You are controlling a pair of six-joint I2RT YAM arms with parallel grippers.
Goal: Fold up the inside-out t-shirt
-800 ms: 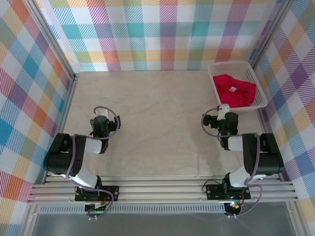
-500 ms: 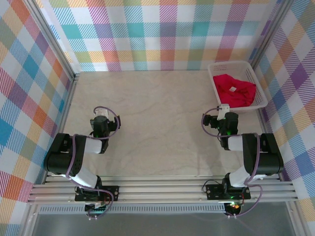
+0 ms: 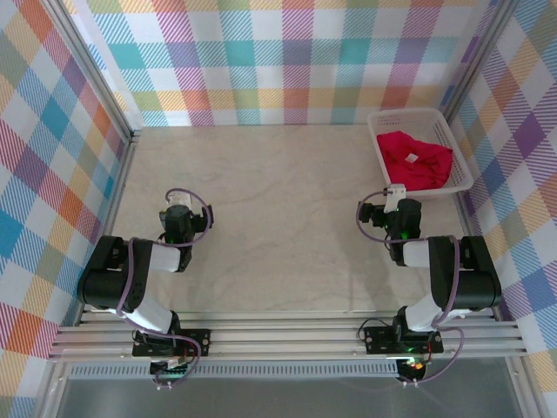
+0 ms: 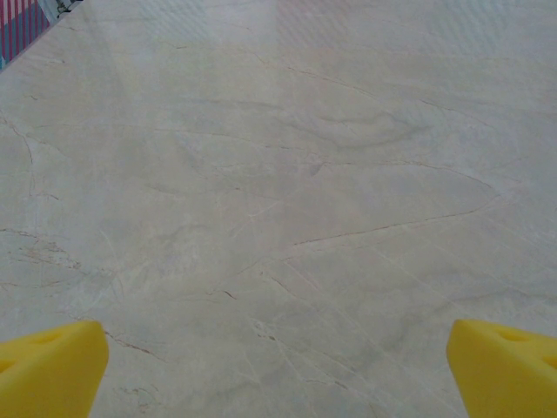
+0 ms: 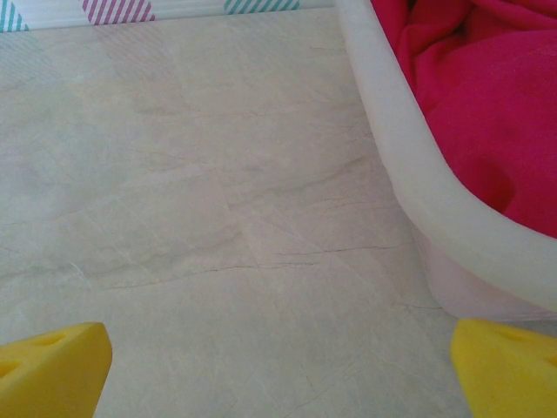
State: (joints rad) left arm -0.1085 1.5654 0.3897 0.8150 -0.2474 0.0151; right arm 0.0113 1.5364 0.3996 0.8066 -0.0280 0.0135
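The inside-out t-shirt (image 3: 415, 158), bright red with a small white tag, lies crumpled in a white basket (image 3: 379, 119) at the table's back right. In the right wrist view the red cloth (image 5: 487, 96) lies inside the basket's rim (image 5: 409, 165). My right gripper (image 3: 396, 193) hovers just in front of the basket, open, its yellow fingertips (image 5: 52, 366) wide apart over bare table. On the left side of the table my left gripper (image 3: 177, 207) is open too, its yellow fingertips (image 4: 48, 366) spread above bare marble.
The pale marble tabletop (image 3: 278, 226) stretches between the two arms. Checked walls (image 3: 278, 61) close the back and both sides. A metal rail (image 3: 278, 335) runs along the near edge at the arm bases.
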